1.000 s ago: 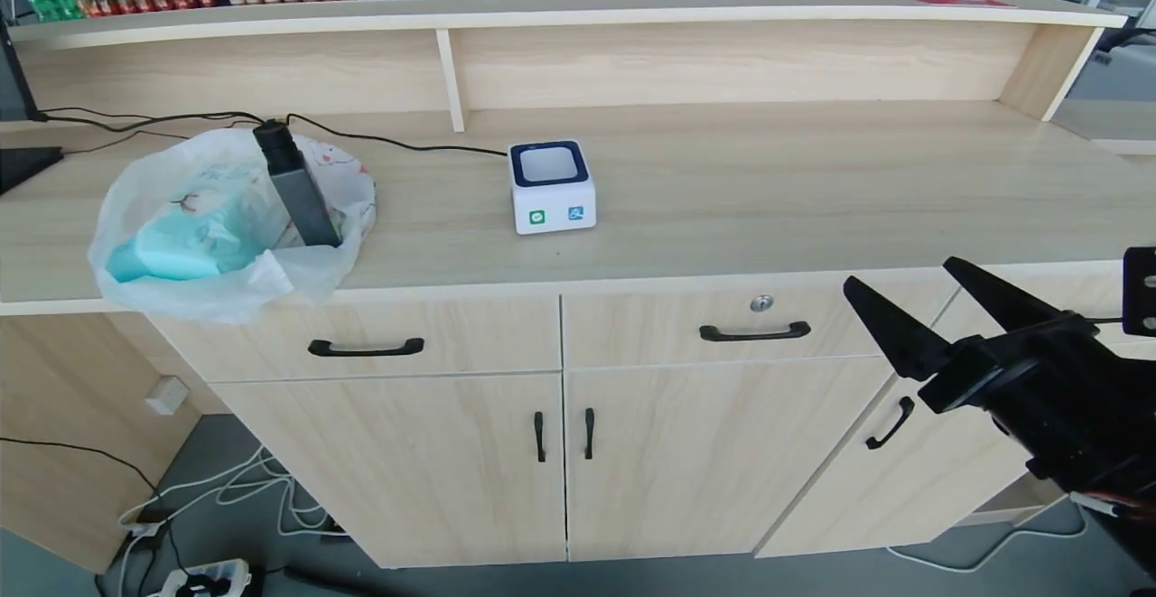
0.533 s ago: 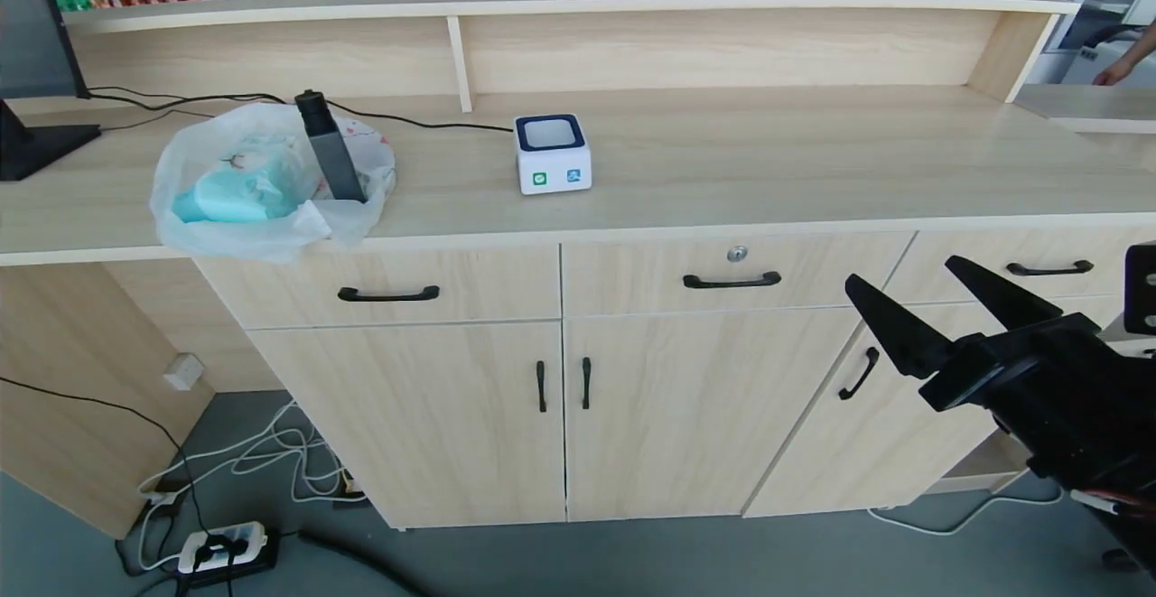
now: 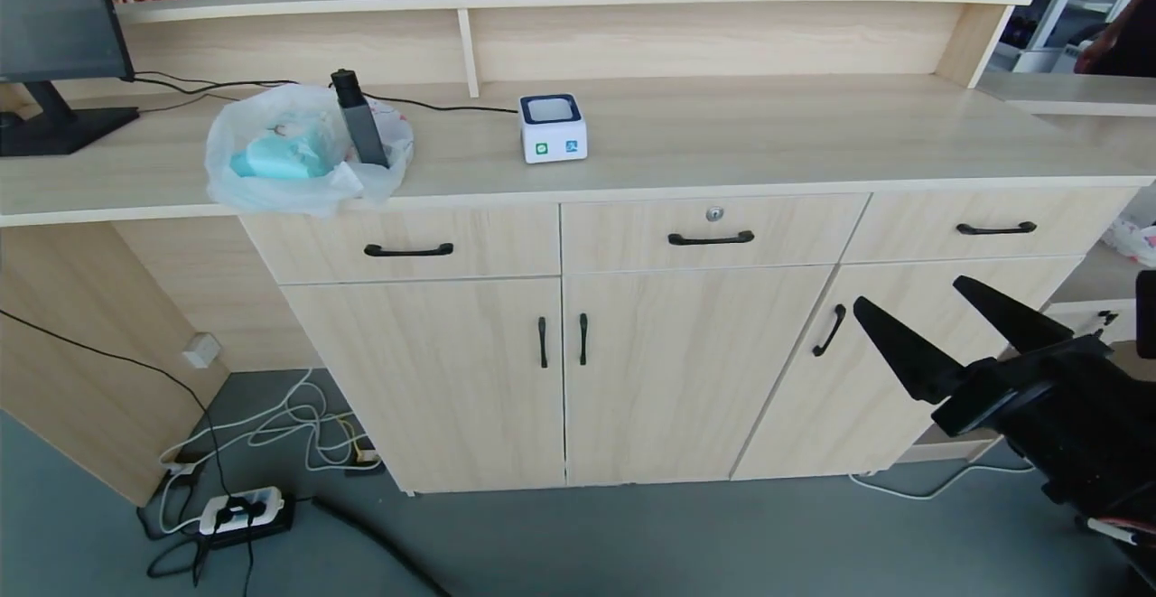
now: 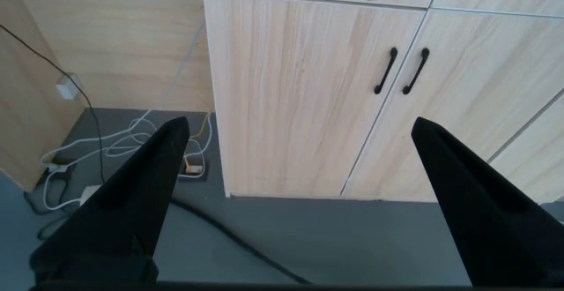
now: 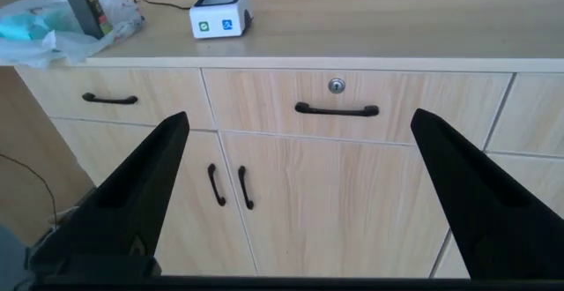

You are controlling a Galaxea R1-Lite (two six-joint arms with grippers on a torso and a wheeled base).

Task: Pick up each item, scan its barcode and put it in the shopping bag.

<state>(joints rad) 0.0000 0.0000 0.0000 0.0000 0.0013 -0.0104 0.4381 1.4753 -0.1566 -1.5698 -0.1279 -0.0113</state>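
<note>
The right pincer hung low in front of the cabinet doors with its two black fingers spread apart and nothing between them, aimed level toward the cabinet front. The left pincer was likewise spread and empty, facing the lower cabinet and the floor cables. Both sat well below the worktop's edge and well apart from the goods. The white scanner stood on the worktop up and to the left of the right pincer, its window facing upward. Farther left again lay the shopping bag, its mouth open at the front edge of the worktop. Inside it a teal pack lay flat, and a dark slim container stood nearly upright, long axis vertical and leaning slightly against the bag's wall. The items in sight were already bagged, so the job looked close to done. Any further reach into the bag would run up and leftward — a path that appeared to favour the left arm.
</note>
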